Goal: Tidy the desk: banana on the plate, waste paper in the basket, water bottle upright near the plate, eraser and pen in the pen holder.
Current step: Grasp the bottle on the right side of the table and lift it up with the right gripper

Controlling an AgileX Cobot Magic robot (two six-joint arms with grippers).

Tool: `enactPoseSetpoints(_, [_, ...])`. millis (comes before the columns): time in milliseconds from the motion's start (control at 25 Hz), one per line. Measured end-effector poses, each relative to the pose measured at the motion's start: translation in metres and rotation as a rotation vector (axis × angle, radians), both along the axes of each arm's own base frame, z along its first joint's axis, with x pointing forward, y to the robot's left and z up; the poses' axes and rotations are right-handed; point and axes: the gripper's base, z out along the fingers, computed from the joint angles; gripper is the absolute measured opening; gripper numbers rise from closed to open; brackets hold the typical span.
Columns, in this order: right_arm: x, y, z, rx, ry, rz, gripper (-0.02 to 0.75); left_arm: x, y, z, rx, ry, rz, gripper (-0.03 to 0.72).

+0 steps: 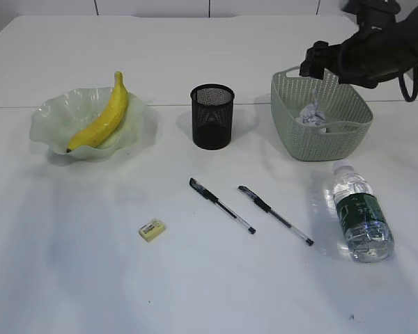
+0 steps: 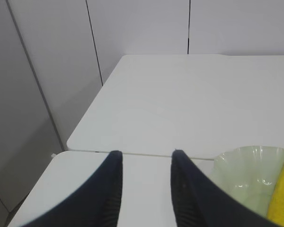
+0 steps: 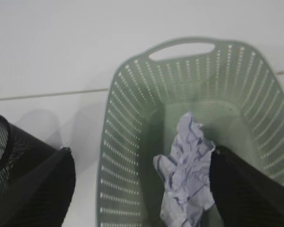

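The right gripper hangs over the basket at the upper right of the exterior view, jaws spread wide and holding nothing, the crumpled waste paper lying loose on the basket floor between them; the left gripper shows only in its own wrist view, jaws part way apart with bare table between, the plate at the lower right of that frame.

Of what remains, the water bottle lies on its side at the right, lower than the basket; it looks partly full, so likely the heaviest item, smooth, apt to roll; a grip across the labelled body seems safest. The two pens lie slanted in the middle, below the pen holder; stiff, light, thin, best pinched mid-barrel. The eraser, lower left of centre, is small, light and grippy; take it across its short sides. The banana already rests on the plate.
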Motion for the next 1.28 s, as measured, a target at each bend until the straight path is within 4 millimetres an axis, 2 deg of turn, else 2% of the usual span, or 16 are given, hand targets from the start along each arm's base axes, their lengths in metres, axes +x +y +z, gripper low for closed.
enactPoseSetpoints(160, [-0.007, 0.004, -0.007, 0.024, 0.110, 0.070, 0.668, 0.000, 0.000, 0.000, 0.000, 0.000, 0.000, 0.236])
enactPoseSetpoints(320, [-0.016, -0.001, -0.011, -0.007, 0.215, 0.119, 0.666, 0.000, 0.000, 0.000, 0.000, 0.000, 0.000, 0.236])
enactPoseSetpoints(400, [-0.020, -0.004, -0.002, -0.049, 0.218, 0.124, 0.666, 0.000, 0.000, 0.000, 0.000, 0.000, 0.000, 0.236])
enactPoseSetpoints(560, [-0.025, -0.008, 0.028, -0.120, 0.217, 0.125, 0.664, 0.000, 0.000, 0.000, 0.000, 0.002, -0.001, 0.236])
enactPoseSetpoints(760, [-0.036, -0.013, 0.053, -0.154, 0.386, 0.106, 0.657, 0.000, 0.000, 0.000, 0.000, 0.002, -0.001, 0.236])
enactPoseSetpoints(920, [-0.048, -0.018, 0.062, -0.186, 0.546, 0.074, 0.656, 0.000, 0.000, 0.000, 0.000, 0.002, -0.001, 0.236])
enactPoseSetpoints(1040, [-0.056, -0.023, 0.060, -0.212, 0.642, 0.037, 0.655, 0.000, 0.000, 0.000, -0.001, 0.003, -0.001, 0.236])
enactPoseSetpoints(1280, [-0.058, -0.022, 0.059, -0.175, 0.671, 0.009, 0.646, 0.000, 0.000, 0.000, -0.001, 0.003, -0.001, 0.236])
